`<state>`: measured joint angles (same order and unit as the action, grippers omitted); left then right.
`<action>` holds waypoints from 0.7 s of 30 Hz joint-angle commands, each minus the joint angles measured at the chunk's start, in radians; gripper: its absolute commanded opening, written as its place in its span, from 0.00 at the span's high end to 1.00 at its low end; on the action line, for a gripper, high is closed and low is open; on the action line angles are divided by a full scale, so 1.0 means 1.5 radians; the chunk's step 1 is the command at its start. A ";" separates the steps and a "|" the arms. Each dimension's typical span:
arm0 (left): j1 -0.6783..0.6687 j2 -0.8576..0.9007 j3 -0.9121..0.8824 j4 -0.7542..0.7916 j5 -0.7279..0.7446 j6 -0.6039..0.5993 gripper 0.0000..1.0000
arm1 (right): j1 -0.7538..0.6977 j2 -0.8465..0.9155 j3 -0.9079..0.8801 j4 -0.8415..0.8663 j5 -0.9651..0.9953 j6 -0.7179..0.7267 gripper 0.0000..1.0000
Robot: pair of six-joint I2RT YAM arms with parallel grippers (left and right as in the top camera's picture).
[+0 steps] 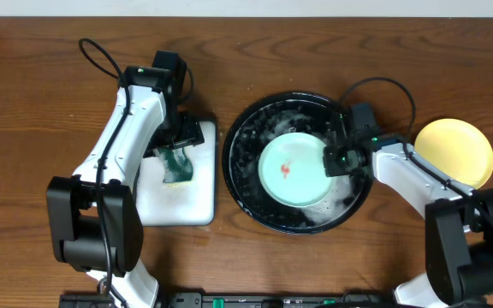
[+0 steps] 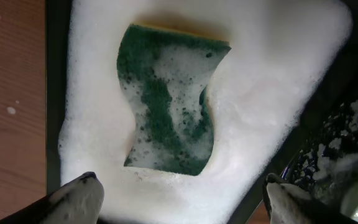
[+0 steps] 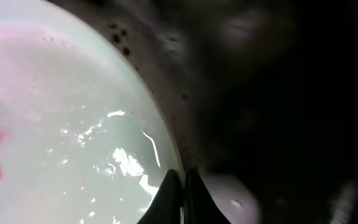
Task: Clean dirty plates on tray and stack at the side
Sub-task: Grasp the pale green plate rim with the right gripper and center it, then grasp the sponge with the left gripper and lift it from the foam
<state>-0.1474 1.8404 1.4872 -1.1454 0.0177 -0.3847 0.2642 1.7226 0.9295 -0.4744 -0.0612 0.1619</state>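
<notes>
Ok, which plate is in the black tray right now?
The mint-green plate, red smear at its centre. The yellow plate lies outside the black tray, on the table at far right.

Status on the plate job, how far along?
Done: yellow plate sits off to the side, no smear visible. In hand: right pincer pinches the green plate in the black tray, red smear on it; left pincer open over the sponge. To do: scrub, stack.
</notes>
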 commanded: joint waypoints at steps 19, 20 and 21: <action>-0.001 0.019 -0.228 0.283 -0.033 0.019 0.57 | -0.002 -0.006 -0.006 -0.015 0.092 0.029 0.99; -0.001 0.019 -0.241 0.297 -0.034 0.019 0.57 | -0.001 -0.006 -0.006 -0.015 0.092 0.029 0.99; -0.001 0.019 -0.257 0.315 -0.034 0.019 0.57 | 0.000 -0.006 -0.006 -0.015 0.090 0.029 0.99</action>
<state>-0.1478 1.8549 1.1767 -0.7338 -0.0364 -0.3618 0.2649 1.7191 0.9295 -0.4881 -0.0025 0.1944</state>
